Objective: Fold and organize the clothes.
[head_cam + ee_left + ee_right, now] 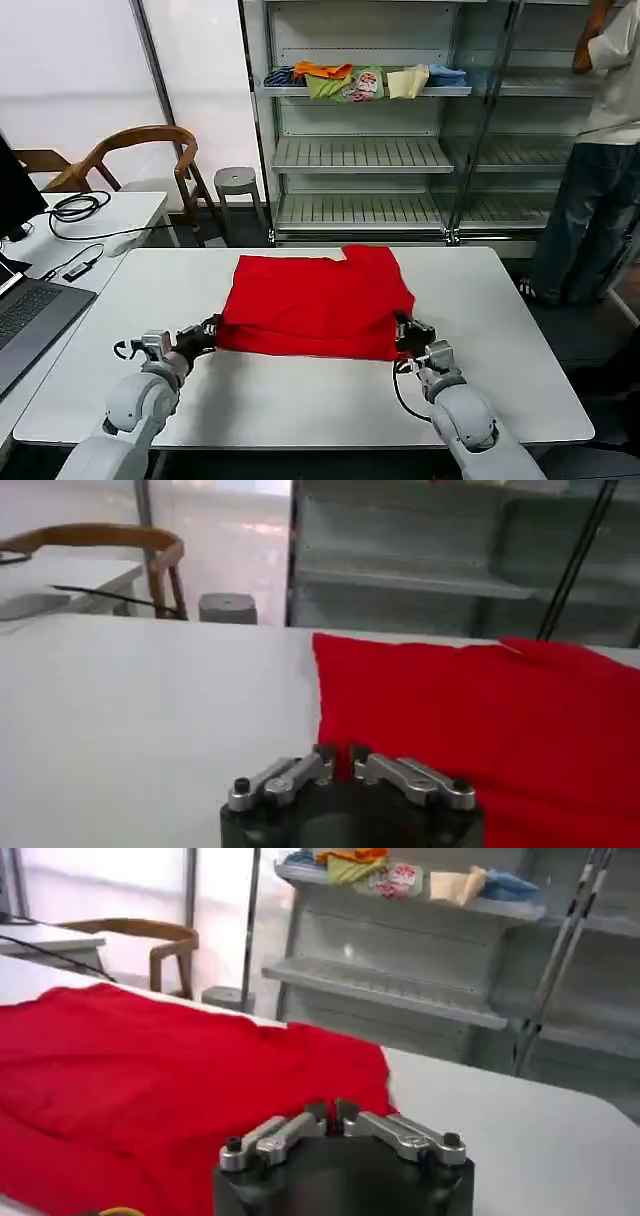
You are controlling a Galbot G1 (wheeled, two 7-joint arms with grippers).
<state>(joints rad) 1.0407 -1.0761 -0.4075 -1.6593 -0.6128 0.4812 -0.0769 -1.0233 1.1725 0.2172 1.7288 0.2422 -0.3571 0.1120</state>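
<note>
The red T-shirt point(315, 303) lies partly folded, plain side up, in the middle of the white table point(300, 400). The left gripper point(212, 332) pinches its near left corner, and the right gripper point(404, 330) its near right corner. Each wrist camera shows its fingers point(300, 772) point(385, 1128) drawn together on red cloth, while from the head camera those fingertips are hard to make out.

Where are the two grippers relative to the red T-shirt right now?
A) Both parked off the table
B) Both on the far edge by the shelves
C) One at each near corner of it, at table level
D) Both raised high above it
C: the left gripper and right gripper each sit at a near corner of the red T-shirt, down on the table.
</note>
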